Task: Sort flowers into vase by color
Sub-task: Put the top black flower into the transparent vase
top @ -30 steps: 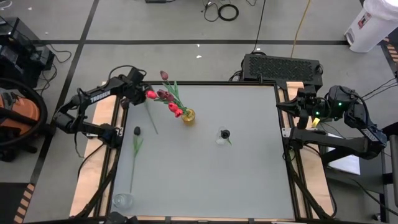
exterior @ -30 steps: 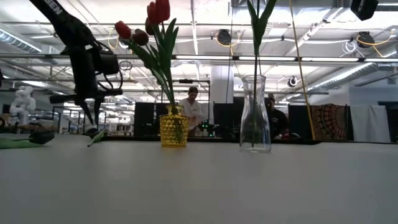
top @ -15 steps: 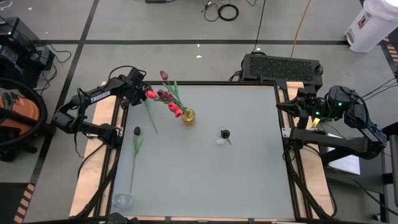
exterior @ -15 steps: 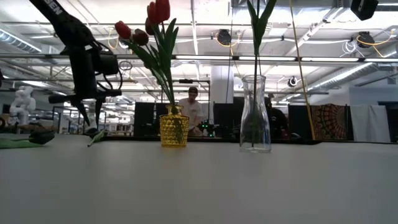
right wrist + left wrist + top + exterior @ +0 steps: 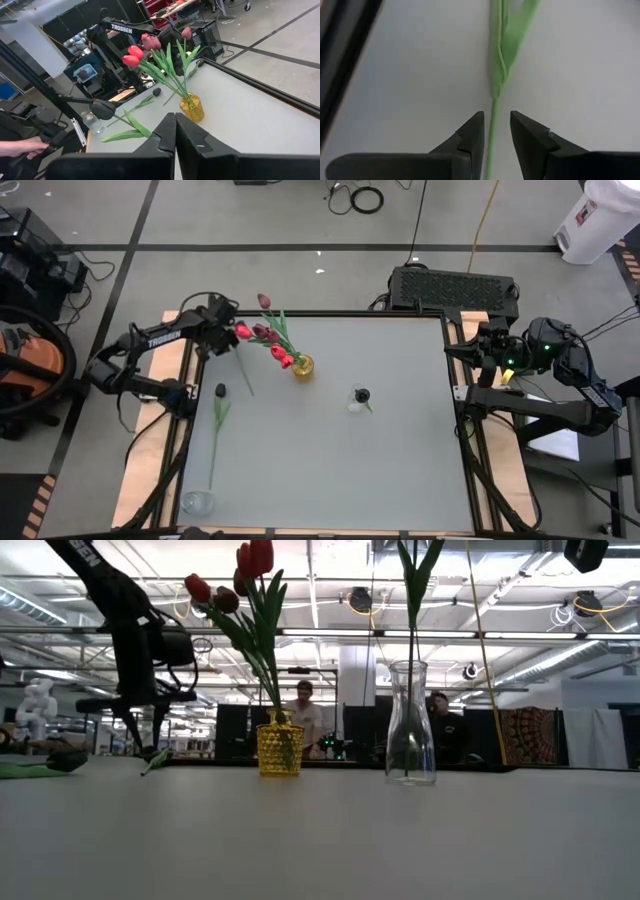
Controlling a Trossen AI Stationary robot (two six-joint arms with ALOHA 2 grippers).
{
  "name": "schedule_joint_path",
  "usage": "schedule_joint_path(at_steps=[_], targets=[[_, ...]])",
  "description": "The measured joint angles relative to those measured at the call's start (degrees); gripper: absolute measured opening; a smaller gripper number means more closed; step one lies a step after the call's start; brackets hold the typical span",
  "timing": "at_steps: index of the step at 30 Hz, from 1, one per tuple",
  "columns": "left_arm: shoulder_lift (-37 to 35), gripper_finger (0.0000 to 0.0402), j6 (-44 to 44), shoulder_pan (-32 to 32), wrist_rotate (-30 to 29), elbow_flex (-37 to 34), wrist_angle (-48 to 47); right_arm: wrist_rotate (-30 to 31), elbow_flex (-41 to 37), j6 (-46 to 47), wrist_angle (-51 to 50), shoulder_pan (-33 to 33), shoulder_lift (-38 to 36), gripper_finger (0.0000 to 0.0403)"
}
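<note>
Left pincer (image 5: 492,131), fingers spread, is straddling a pink tulip's (image 5: 243,332) stem lying on the bench (image 5: 400,460) beside the yellow vase (image 5: 302,366). Next: pinching it. Right pincer (image 5: 175,131) is waiting pressed together.

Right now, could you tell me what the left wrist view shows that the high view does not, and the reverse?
Only the left wrist view shows the left gripper with its fingers parted around the green stem, gaps visible either side. Only the high view shows the yellow vase, the clear vase, a dark-headed tulip lying flat, and the right gripper parked off-table. Both show the stem lying on the table.
</note>
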Motion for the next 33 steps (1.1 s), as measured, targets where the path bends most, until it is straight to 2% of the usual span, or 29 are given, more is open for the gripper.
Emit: schedule_joint_path(at_steps=[3, 13, 33], targets=[[1.9, 0.0101, 0.0, 0.1, -1.1, 0.0, 1.7, 0.0, 0.0, 0.0, 0.0, 0.0, 0.0, 0.0], [7.4, 0.0101, 0.3, 0.0, 0.2, 0.0, 4.1, 0.0, 0.0, 1.8, 0.0, 0.0, 0.0, 0.0], [8.3, 0.0101, 3.2, 0.0, -1.5, 0.0, 8.0, 0.0, 0.0, 3.1, 0.1, 0.0, 0.0, 0.0]])
